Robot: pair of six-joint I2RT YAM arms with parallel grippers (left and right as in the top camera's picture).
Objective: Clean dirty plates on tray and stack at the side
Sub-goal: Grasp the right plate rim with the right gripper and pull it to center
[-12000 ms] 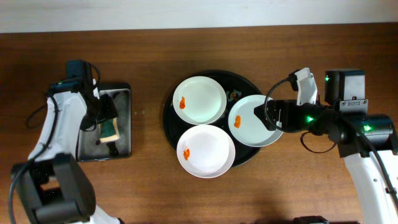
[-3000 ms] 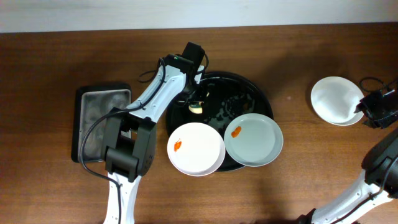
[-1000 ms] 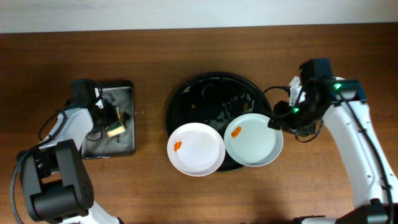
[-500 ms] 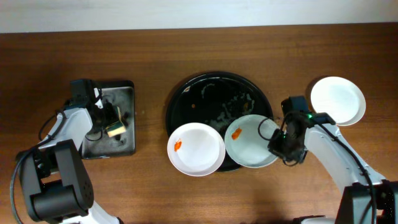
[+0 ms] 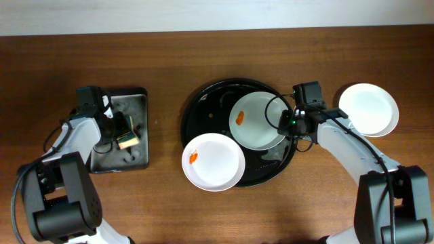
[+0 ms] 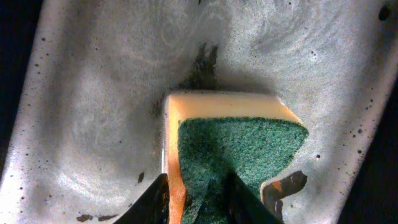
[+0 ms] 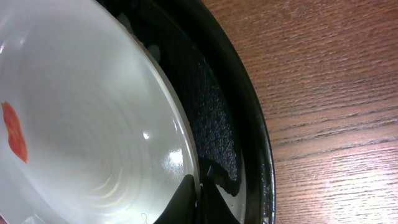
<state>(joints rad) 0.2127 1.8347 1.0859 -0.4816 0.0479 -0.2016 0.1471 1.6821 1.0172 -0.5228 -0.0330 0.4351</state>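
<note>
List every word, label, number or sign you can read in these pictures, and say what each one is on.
None can be read. Each plate, the black tray, the sponge and its metal tray carry no words, numbers, labels or signs in any view. If the robot arms bear any print, it is too small to tell.
</note>
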